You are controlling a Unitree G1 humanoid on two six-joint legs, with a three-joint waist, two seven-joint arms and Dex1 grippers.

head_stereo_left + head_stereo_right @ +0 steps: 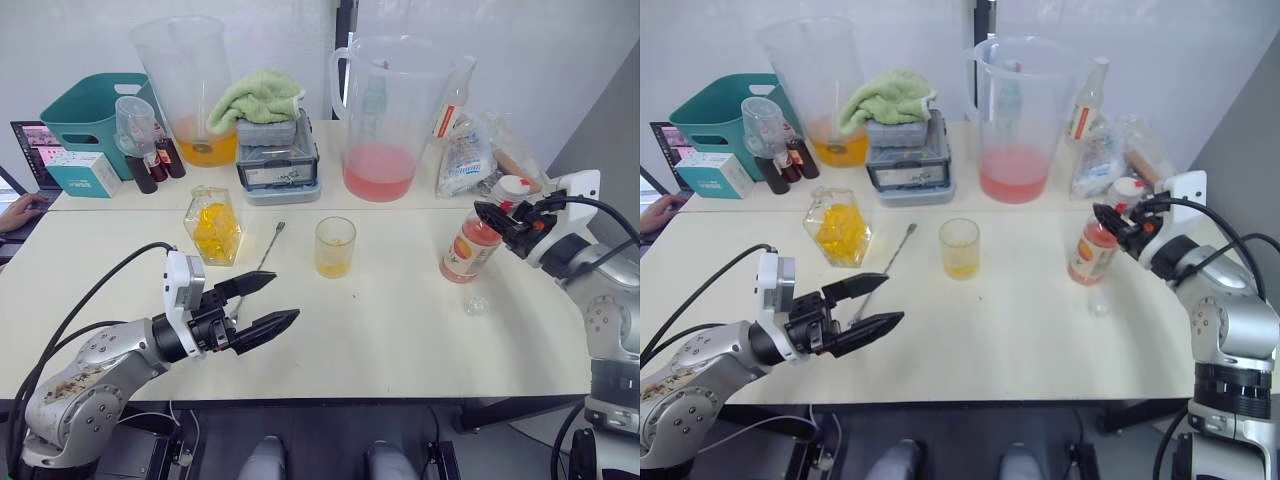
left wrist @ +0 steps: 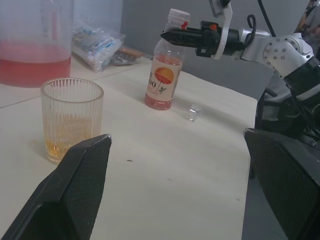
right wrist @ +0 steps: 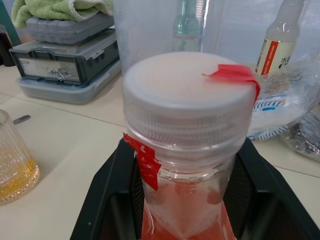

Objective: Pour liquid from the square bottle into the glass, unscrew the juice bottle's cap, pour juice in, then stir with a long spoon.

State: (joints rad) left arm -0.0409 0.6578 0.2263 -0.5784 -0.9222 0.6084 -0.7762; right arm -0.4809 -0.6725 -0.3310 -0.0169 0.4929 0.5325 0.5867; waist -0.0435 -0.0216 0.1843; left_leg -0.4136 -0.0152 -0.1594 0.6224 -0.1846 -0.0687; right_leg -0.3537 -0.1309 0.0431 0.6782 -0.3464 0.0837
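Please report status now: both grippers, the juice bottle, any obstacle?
Left gripper open, empty. Right gripper closed around juice bottle neck, cap on. Glass holds yellow liquid. Nothing in the way.

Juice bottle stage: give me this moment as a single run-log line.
stage: uncapping | right gripper: fingers around juice bottle neck, cap on | left gripper: open, empty | glass: yellow liquid | long spoon: on table
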